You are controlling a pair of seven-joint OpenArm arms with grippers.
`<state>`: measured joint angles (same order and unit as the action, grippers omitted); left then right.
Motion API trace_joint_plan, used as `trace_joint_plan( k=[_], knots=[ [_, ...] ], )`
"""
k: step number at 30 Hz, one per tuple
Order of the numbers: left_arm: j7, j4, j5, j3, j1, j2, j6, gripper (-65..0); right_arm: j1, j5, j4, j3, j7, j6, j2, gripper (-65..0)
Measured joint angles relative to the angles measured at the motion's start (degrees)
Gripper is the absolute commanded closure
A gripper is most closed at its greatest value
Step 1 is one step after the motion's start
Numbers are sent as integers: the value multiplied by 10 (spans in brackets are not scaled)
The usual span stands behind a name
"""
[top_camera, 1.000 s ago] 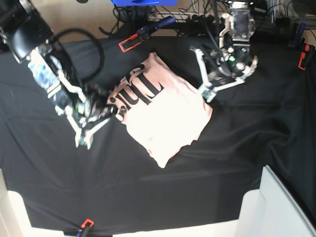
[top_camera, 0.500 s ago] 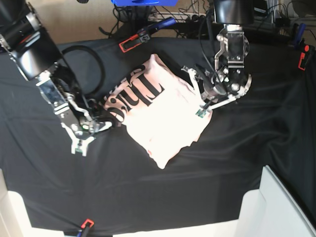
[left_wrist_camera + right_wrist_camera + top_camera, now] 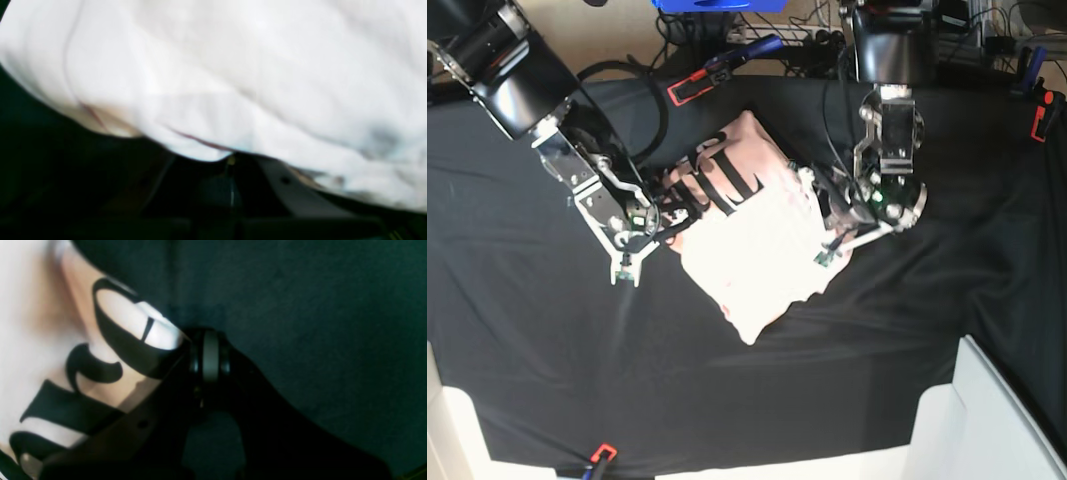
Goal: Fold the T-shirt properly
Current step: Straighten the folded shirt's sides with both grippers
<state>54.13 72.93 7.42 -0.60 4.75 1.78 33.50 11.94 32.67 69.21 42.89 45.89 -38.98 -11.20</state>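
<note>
In the base view, the T-shirt [image 3: 752, 240] lies as a soft, puffy pink bundle mid-bench on the black cloth [image 3: 727, 390], black lettering uppermost at its upper left. The right hand [image 3: 670, 208] is pressed together at the lettered edge; the left hand [image 3: 825, 222] likewise at the opposite edge. Left wrist view: blurred pale wrinkled fabric [image 3: 233, 73]. Right wrist view: glossy black letters on cotton [image 3: 50, 380], beside matte cloth [image 3: 317, 323].

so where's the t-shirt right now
In the base view the T-shirt lies folded on the black cloth, near the middle toward the back, between the right gripper and the left gripper.
</note>
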Motion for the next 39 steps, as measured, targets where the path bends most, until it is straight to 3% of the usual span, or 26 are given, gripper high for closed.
trace_joint_plan(
  k=[6,9,15,24,35,39],
  knots=[
    [-6,-92,-19,-2,65,-16,11,0,-12,-7,9,0,-9,-1,5,0],
    [-39,-105,-19,-2,72,-20,12,0,-30,-7,30,0,-9,-1,5,0],
    [-48,-135,-6,-3,103,-19,8,0,-53,-2,64,-1,17,-1,10,0],
    [-90,-245,3,-7,184,-19,-5,0,-85,13,110,5,66,-10,45,0],
    [-92,-244,5,-6,207,-2,-5,0,-83,11,110,5,65,-10,40,0],
    [-94,-244,3,-2,193,-1,-5,0,-82,11,110,0,65,-10,23,0]
  ],
)
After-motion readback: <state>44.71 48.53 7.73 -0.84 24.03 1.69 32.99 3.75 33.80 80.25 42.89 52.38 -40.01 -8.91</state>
